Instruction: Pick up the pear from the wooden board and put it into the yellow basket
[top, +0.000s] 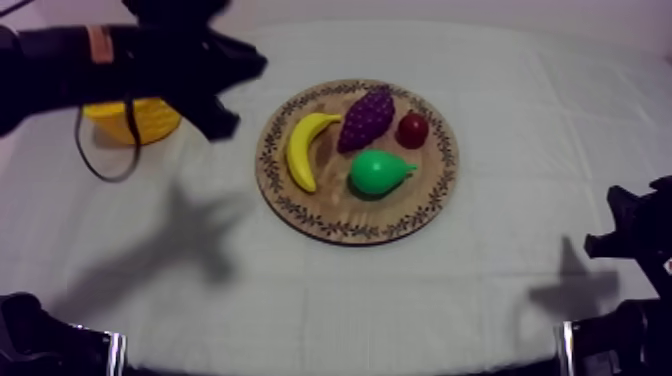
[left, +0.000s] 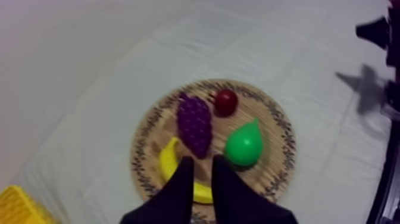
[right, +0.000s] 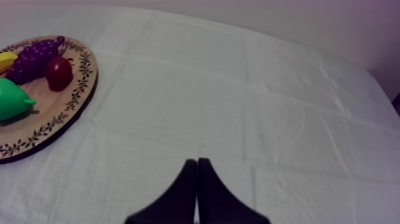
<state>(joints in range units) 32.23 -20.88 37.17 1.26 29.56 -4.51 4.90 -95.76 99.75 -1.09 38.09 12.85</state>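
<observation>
The green pear (top: 380, 172) lies on the round wooden board (top: 300, 215) toward its near right, stem pointing right. Beside it lie a banana (top: 305, 150), purple grapes (top: 366, 118) and a small red fruit (top: 412, 129). My left gripper (top: 248, 100) hangs open above the cloth, between the yellow basket (top: 130, 122) and the board's left rim. In the left wrist view its fingers (left: 178, 184) stand apart over the banana (left: 169, 161), with the pear (left: 245, 145) ahead and to the right. My right gripper (right: 197, 161) is shut on nothing, well to the right of the board (right: 71, 101).
The left arm covers part of the basket at the back left. My right arm (top: 640, 225) rests low at the right edge. Bare cloth stretches in front of and to the right of the board.
</observation>
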